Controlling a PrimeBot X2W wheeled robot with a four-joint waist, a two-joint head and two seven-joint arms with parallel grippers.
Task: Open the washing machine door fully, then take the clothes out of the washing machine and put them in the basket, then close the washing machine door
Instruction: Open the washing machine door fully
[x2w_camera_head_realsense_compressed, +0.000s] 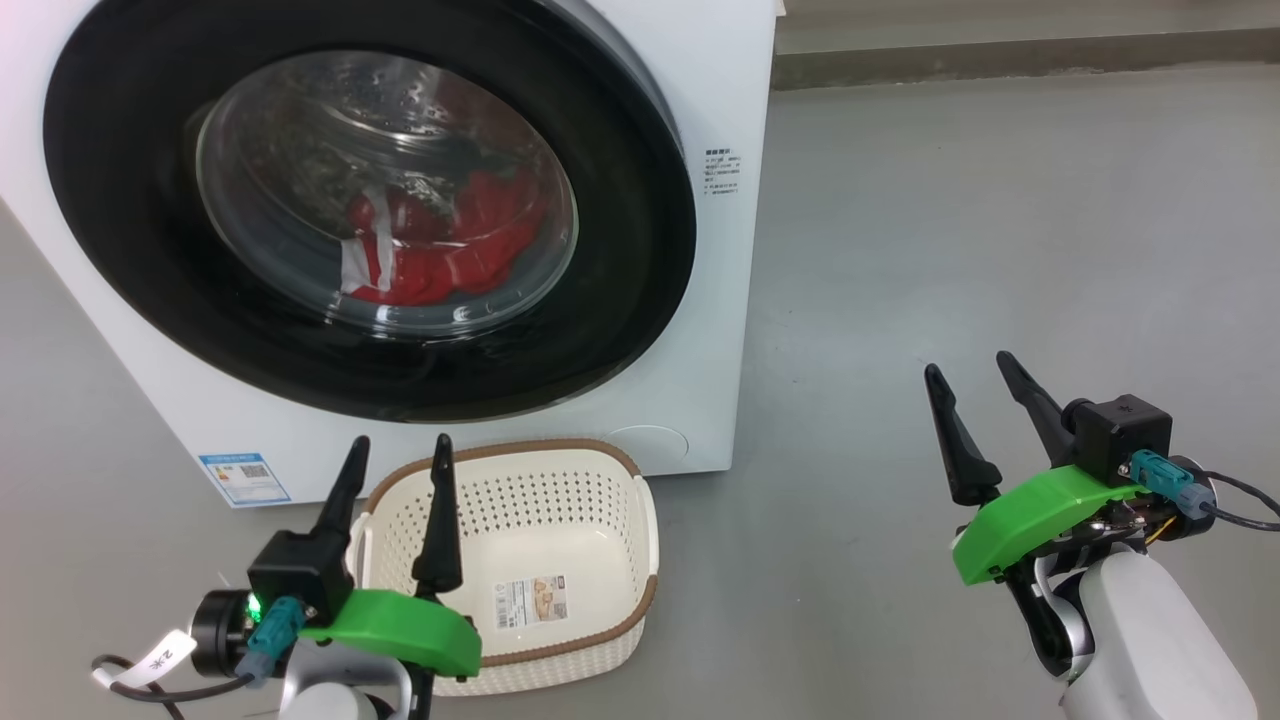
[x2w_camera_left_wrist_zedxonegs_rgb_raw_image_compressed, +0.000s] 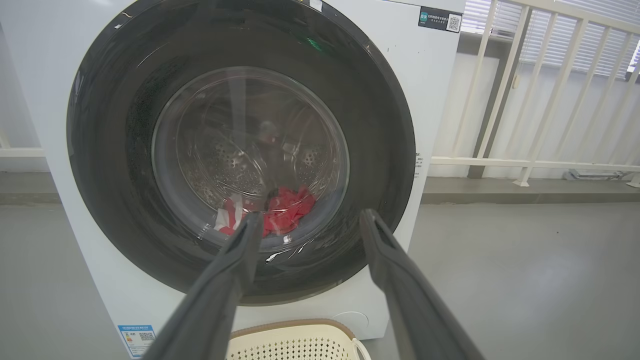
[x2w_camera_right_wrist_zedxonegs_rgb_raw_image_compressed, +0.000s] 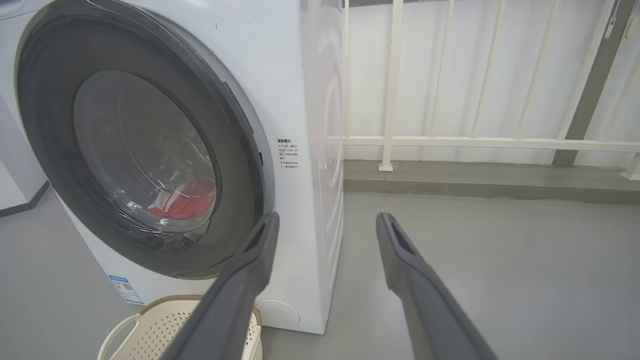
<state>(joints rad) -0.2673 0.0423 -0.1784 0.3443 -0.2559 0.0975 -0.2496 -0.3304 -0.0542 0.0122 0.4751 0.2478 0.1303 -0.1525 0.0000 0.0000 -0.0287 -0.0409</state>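
The white washing machine (x2w_camera_head_realsense_compressed: 720, 80) stands at the upper left, its round black-rimmed door (x2w_camera_head_realsense_compressed: 640, 250) shut against the front. Through the glass window I see the red clothes (x2w_camera_head_realsense_compressed: 450, 240) with a white strip lying in the drum, also in the left wrist view (x2w_camera_left_wrist_zedxonegs_rgb_raw_image_compressed: 285, 210). The cream basket (x2w_camera_head_realsense_compressed: 540, 500) sits empty on the floor just below the door. My left gripper (x2w_camera_head_realsense_compressed: 400, 450) is open, its fingers over the basket's far left corner. My right gripper (x2w_camera_head_realsense_compressed: 970, 375) is open above bare floor, well to the right of the machine.
Grey floor (x2w_camera_head_realsense_compressed: 1000, 220) stretches to the right of the washer. A white railing (x2w_camera_right_wrist_zedxonegs_rgb_raw_image_compressed: 450, 142) and a low ledge run behind it. A blue label (x2w_camera_head_realsense_compressed: 243, 478) is stuck on the washer's lower left corner, and printed text (x2w_camera_head_realsense_compressed: 722, 172) sits right of the door.
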